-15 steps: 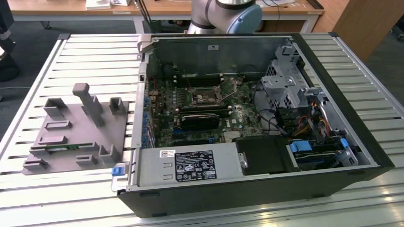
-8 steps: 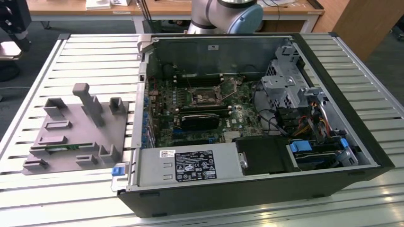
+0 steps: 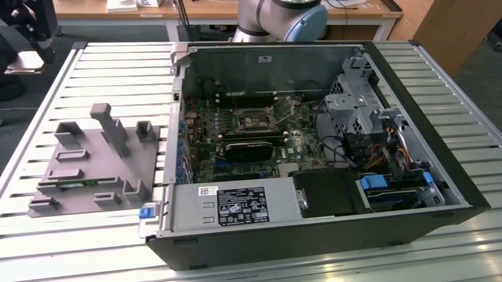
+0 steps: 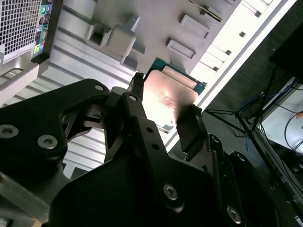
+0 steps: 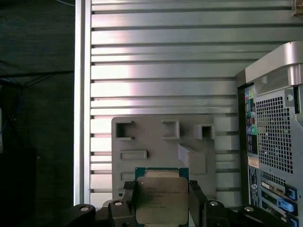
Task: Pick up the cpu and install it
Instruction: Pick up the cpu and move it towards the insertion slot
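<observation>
— CPU (image 5: 161, 201) is clear of the bench (image 5: 156, 61), hanging above the grey holder (image 5: 156, 142). See it?
— Yes. The fingers (image 5: 195, 198) are closed in on its two opposite sides, with nothing else in them. It's only thin edges they hold by, though. I'd worry it tilts or slips out.
— And drops back onto the holder. Beyond the holder, toward the exterior view's right, the computer case (image 3: 259, 64) lies open, and its socket (image 3: 255, 120) sits close to cables (image 3: 337, 150).
— A skewed chip pressed in there could damage the socket, I'd guess.
</observation>
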`<state>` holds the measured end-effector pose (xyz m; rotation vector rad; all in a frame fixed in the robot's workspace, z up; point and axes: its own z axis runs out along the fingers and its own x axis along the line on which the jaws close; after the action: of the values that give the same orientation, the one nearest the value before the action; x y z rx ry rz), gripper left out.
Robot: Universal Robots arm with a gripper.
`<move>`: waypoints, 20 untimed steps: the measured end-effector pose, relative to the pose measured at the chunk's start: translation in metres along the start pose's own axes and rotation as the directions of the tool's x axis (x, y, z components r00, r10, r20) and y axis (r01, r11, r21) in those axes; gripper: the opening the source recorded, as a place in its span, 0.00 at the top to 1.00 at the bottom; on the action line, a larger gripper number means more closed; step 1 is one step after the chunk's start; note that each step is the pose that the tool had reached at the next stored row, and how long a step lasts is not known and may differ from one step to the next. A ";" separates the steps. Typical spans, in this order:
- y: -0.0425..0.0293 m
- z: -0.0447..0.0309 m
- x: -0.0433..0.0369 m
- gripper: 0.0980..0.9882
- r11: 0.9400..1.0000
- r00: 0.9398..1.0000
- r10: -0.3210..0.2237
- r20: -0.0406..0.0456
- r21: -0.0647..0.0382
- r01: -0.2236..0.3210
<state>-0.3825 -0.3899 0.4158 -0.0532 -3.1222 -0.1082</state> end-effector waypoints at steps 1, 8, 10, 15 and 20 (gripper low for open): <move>0.0001 -0.0001 -0.0024 0.51 1.000 1.000 0.000 0.000 0.000 0.000; 0.0009 -0.0002 -0.0138 0.51 1.000 1.000 0.000 0.000 0.000 0.000; 0.0010 -0.0003 -0.0161 0.51 1.000 1.000 0.000 0.000 0.000 0.000; 0.0015 -0.0003 -0.0219 0.51 1.000 1.000 0.000 0.000 0.000 0.000; 0.0020 -0.0004 -0.0321 0.51 1.000 1.000 0.000 -0.001 0.000 0.000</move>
<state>-0.3504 -0.3890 0.4158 -0.0533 -3.1212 -0.1082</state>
